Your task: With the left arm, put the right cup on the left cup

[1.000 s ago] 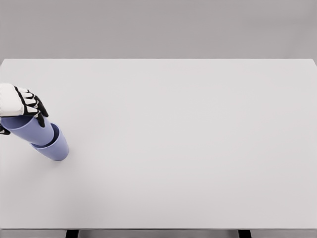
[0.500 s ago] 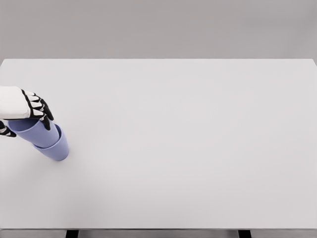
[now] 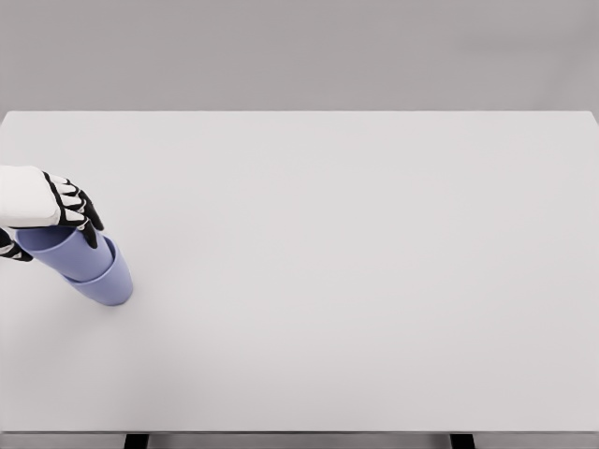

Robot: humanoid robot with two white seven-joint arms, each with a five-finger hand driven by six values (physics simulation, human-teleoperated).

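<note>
Nesting is nearly complete at the left edge of the flat white table [image 3: 337, 281]: since a second ago the upper lavender plastic cup [image 3: 58, 251] has sunk deeper into the lower lavender cup [image 3: 108, 281], and the pair has shifted slightly rightward. The white left hand with black finger joints [image 3: 42, 201] keeps its fingers [image 3: 82, 217] curled around the upper cup's rim region, gripping it. Both cups lean toward the left. By my judgement, releasing comes next, and the tilt could topple the stack. No right hand appears.

White table [image 3: 356, 281], nested cups [image 3: 103, 276]
</note>
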